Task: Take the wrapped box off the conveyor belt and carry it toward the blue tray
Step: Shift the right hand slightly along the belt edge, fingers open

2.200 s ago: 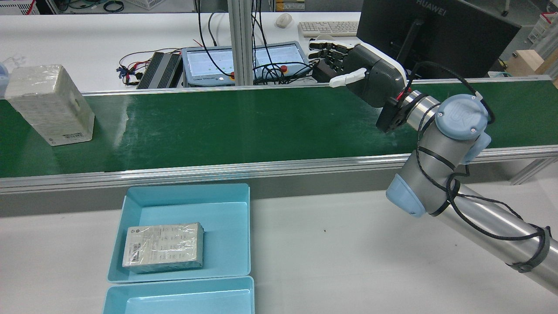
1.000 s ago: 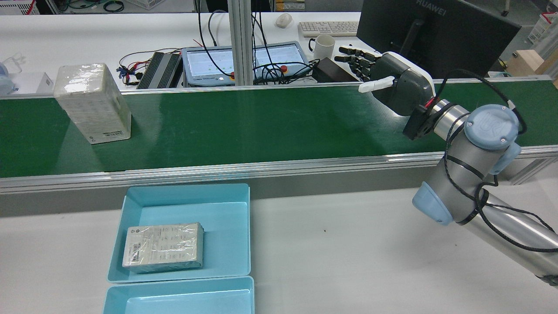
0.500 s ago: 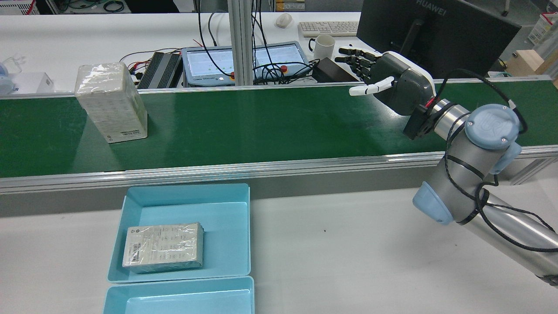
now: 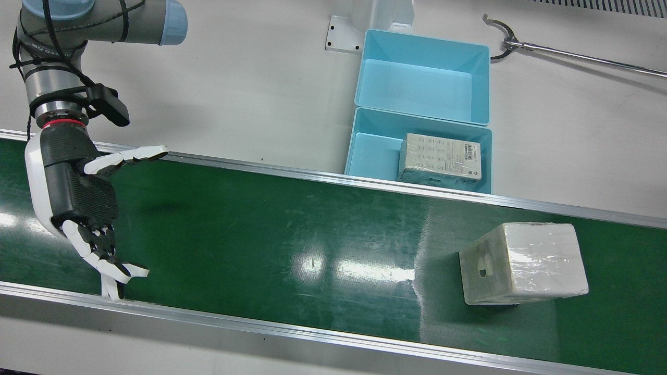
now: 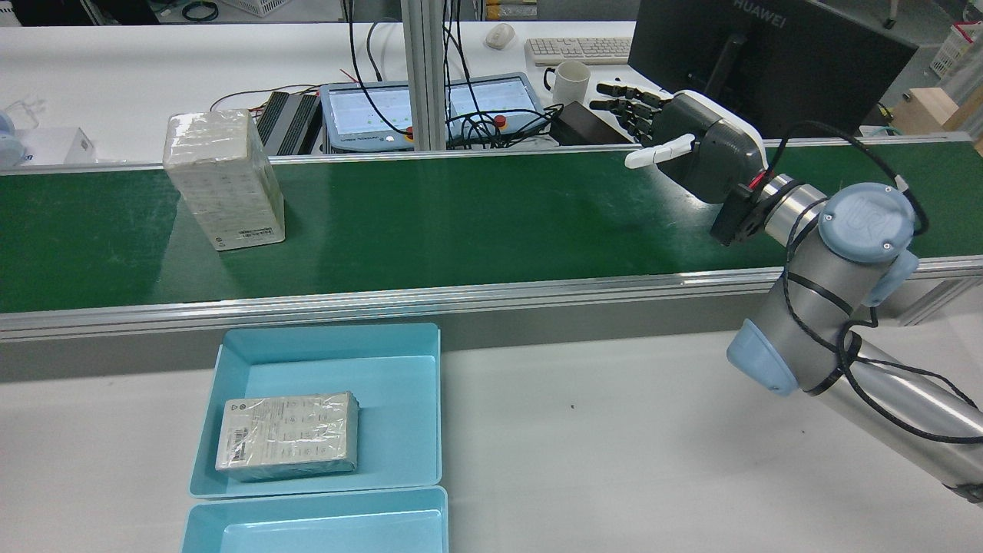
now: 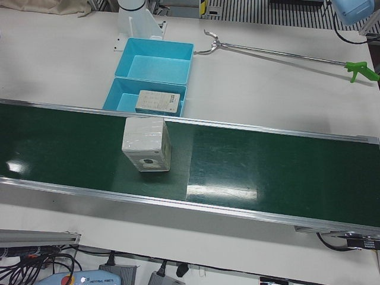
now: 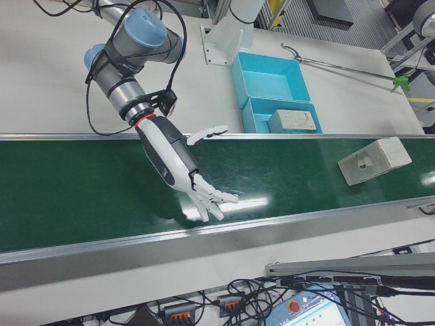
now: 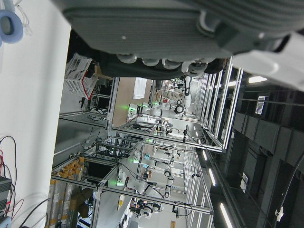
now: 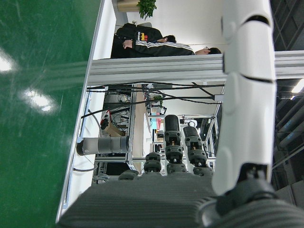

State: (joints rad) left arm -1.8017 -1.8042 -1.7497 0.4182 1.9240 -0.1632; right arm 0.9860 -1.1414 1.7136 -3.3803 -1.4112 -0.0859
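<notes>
The wrapped box [image 5: 224, 180] stands upright on the green conveyor belt [image 5: 476, 223], left of centre in the rear view. It also shows in the front view [image 4: 523, 263], the left-front view [image 6: 146, 143] and the right-front view [image 7: 374, 159]. My right hand [image 5: 691, 142] hovers open and empty over the belt, far to the box's right, thumb spread; the front view [image 4: 78, 192] shows it too. The blue tray [image 5: 330, 332] sits before the belt and holds another wrapped box [image 5: 288, 434]. My left hand [image 8: 161, 28] shows only in its own view, holding nothing.
A second blue tray [image 5: 315, 526] adjoins the first on the near side. A long reach tool [image 4: 573, 52] lies on the white table beside the trays. A monitor [image 5: 768, 54], cables and a control tablet [image 5: 430, 107] stand beyond the belt.
The wrapped box has travelled right along the belt, toward the right hand. The right hand drew back to the right earlier and has since held still, its thumb shifting slightly.
</notes>
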